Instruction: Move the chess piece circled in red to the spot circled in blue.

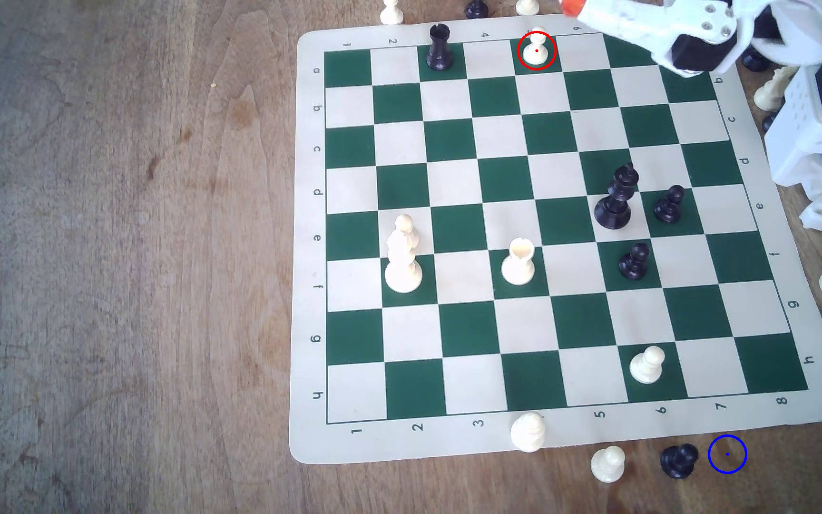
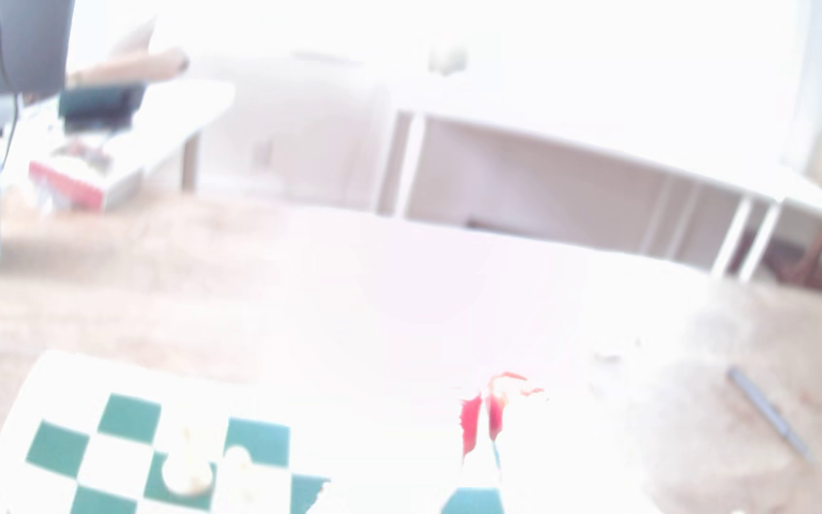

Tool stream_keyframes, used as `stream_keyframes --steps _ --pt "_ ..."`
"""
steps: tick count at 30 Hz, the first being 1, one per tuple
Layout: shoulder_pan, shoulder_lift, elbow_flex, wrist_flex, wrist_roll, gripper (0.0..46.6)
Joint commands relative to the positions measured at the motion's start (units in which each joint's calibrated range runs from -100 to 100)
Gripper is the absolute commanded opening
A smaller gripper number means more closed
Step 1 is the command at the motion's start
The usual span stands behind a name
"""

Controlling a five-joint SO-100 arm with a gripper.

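**White pawn waits on the far row of the board**

The little white pawn with the red ring around it stands up straight on a green square. That square is in the top row of the chess board, the row marked "a", as the exterior view shows it. Nothing is touching the pawn.

The blue ring marks a bare bit of the brown wood counter. It is past the bottom edge of the board, near the corner marked 8. A black pawn stands just beside the ring, on the exterior view's left of it. A white pawn stands a bit further that way. The red ring and the blue ring are well apart, at opposite ends of the board.

The robot's white arm reaches in from the top right of the exterior view. Its hand has an orange tip near the top edge of the picture. It is near the ringed pawn, on the exterior view's right of it, but not touching it. In the wrist view the hand shows as two red tips very close together, with just a thin gap. The hand holds nothing.

Other pieces are on the board too: a black rook in the top row, a white rook near the middle, and a tall black piece.
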Motion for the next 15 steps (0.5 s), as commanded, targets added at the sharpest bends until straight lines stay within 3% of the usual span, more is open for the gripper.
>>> stream_keyframes --steps 1,5,8,15 --pt "2.46 8.53 -23.98 25.78 -0.63 3.1" --pt "3.56 15.24 -33.95 37.24 -0.73 2.6" --pt "5.67 27.29 -47.55 46.25 -2.44 2.4" --pt "13.26 36.38 -51.18 43.55 -3.17 7.9"
